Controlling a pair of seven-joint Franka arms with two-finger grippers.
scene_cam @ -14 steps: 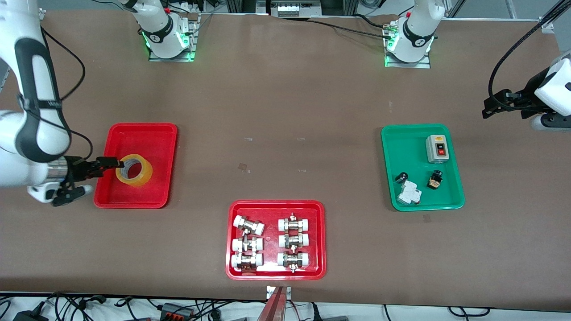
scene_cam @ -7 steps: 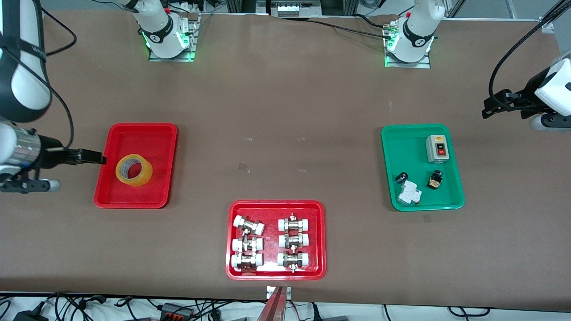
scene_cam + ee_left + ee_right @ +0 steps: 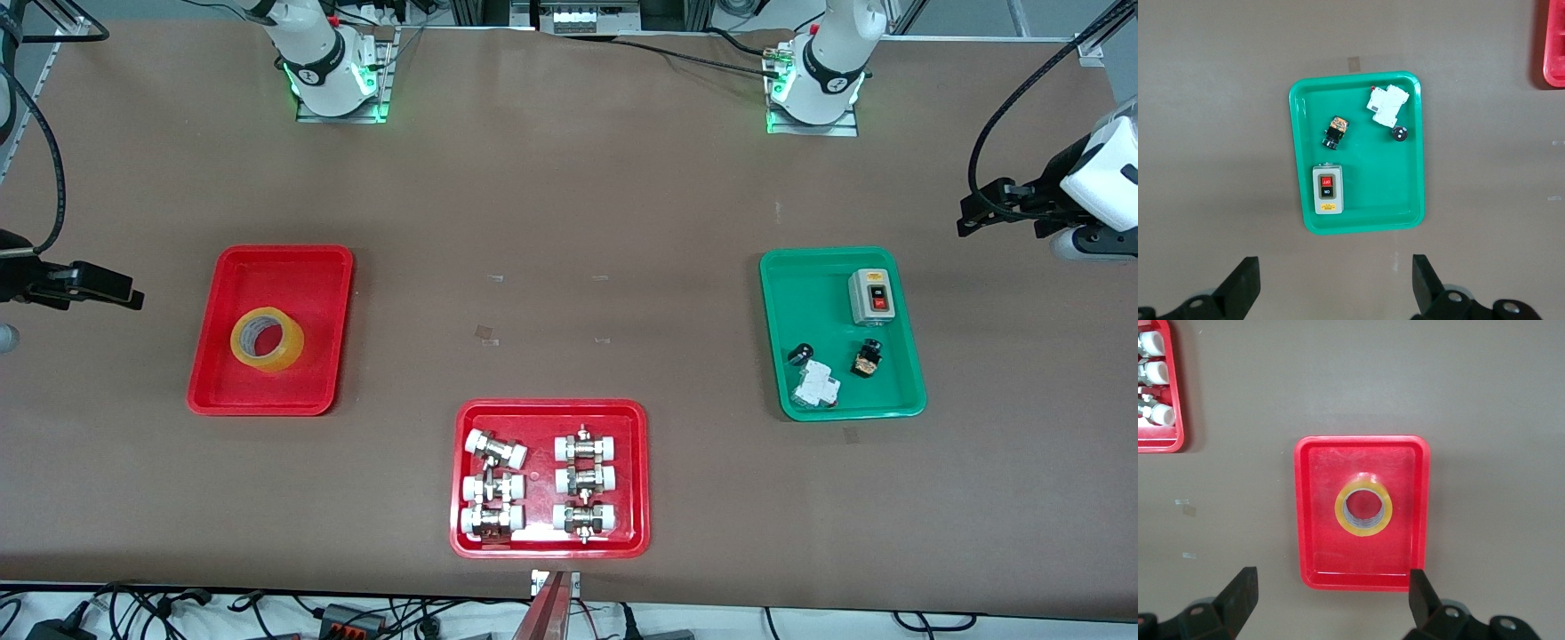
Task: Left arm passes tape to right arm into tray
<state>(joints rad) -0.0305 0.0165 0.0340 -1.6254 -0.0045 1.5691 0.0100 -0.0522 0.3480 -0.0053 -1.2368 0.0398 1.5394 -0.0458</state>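
Note:
The yellow tape roll [image 3: 267,340] lies flat in the plain red tray [image 3: 271,253], toward the right arm's end of the table. It also shows in the right wrist view [image 3: 1363,504], inside the tray [image 3: 1362,441]. My right gripper [image 3: 120,293] is open and empty, raised over the table just outside the tray's edge; in its wrist view [image 3: 1331,587] the jaws stand wide apart. My left gripper [image 3: 969,213] is open and empty, high over the table at the left arm's end beside the green tray, and it waits there [image 3: 1335,267].
A green tray [image 3: 843,258] holds a switch box [image 3: 872,296] and small electrical parts; it also shows in the left wrist view [image 3: 1355,83]. A red tray [image 3: 551,407] with several pipe fittings sits nearest the front camera, partly seen in the right wrist view [image 3: 1175,447].
My right gripper was at the tape in the tray, then drew back out of the tray and rose toward the table's end. The tape stayed in the tray. The left arm barely moved.

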